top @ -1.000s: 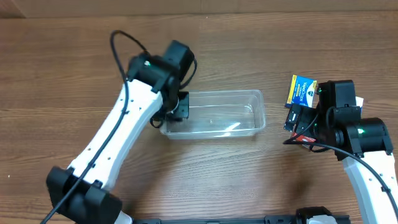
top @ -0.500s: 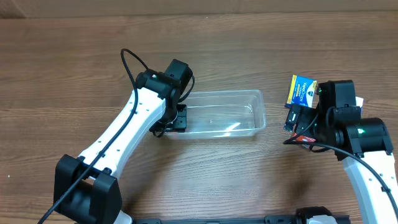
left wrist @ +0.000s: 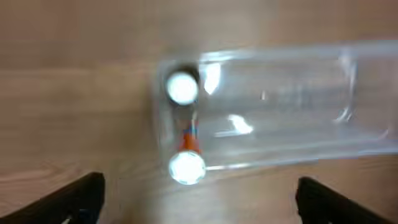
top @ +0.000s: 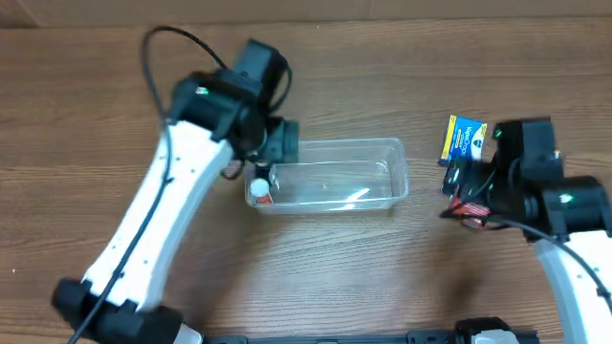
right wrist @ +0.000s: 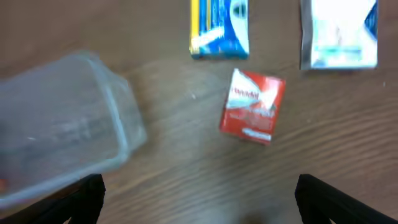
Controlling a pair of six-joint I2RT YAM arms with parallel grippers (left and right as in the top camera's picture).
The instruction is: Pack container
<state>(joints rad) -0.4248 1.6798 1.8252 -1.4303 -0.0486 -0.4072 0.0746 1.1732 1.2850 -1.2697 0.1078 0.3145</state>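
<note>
Once the left tool (left wrist: pixel 199 186) lifted, a bottle (top: pixel 259 191) lies in the container (top: pixel 337 143).

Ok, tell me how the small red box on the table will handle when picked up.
The red box looks like thin cardboard, so probably light and easily dented by a hard squeeze. Its flat faces suggest it won't roll. On the smooth wooden table it may slide if nudged.
</note>
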